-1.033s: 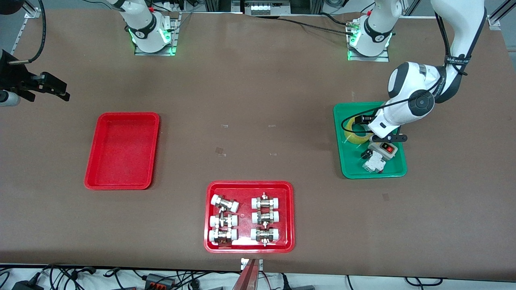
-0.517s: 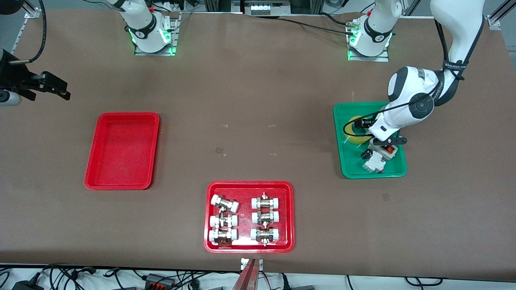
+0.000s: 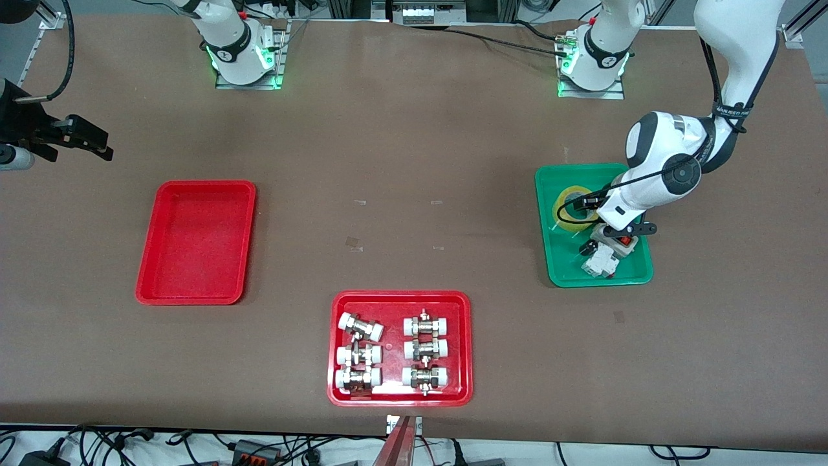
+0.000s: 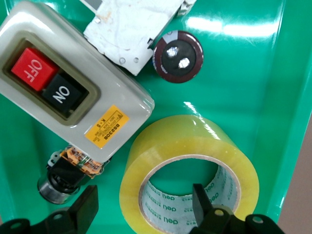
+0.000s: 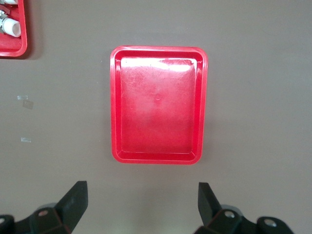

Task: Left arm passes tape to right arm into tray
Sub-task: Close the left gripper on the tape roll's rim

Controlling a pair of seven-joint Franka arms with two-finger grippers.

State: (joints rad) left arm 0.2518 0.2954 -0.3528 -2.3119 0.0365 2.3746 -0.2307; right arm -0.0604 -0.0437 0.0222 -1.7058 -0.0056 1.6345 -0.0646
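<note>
Your left gripper [image 3: 592, 208] is low inside the green tray [image 3: 563, 275], at about 3 o'clock on the table in the front view. In the left wrist view its fingers [image 4: 202, 207] are spread apart: one sits inside the core of the tape [image 4: 195, 161] and the other stands outside the roll's wall, next to a small dark component [image 4: 66, 175]. The fingers straddle the wall, but you cannot confirm that either pad touches it.

The tape [image 3: 570, 208] lies flat on the green tray floor, in the part of the tray farther from the front camera. Just beside it you see a beige switch box [image 4: 68, 92] with a red OFF key and a black ON key. A round dark capacitor [image 4: 178, 57] lies near the box, and a white block [image 4: 134, 27] lies against the box's edge. In the front view these items sit nearer to the camera than the tape, partly under the left arm [image 3: 666, 171].

Your right gripper [image 3: 81, 137] waits at about 9 o'clock, at the right arm's end of the table. In the right wrist view its fingers [image 5: 73, 202] are held wide apart and grip nothing. The red tray [image 3: 197, 241] lies on the table below it and holds nothing.

A second red tray [image 3: 401, 398] at about 6 o'clock carries six metal pipe fittings [image 3: 359, 353] in two columns.
</note>
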